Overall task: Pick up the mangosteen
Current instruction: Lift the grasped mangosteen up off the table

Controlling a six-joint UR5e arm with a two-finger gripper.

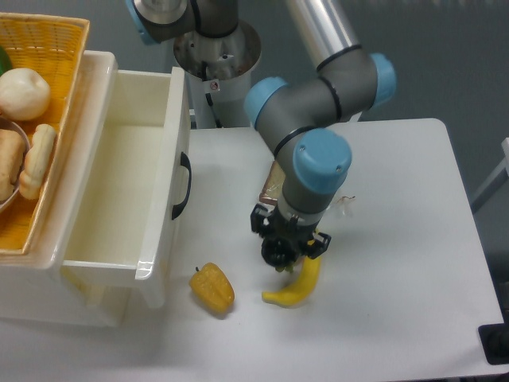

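Note:
The mangosteen, a small glossy black ball with a bit of green under it, sits between the fingers of my gripper. The gripper is shut on it and points straight down. It hangs over the upper end of the banana, near the middle of the white table, and seems to be lifted off the surface. The wrist above hides the fruit's top.
A yellow banana lies just below the gripper. A yellow pepper rests to its left, by the open white drawer. A wicker basket of food stands at the far left. A brownish wrapped item shows beside the arm.

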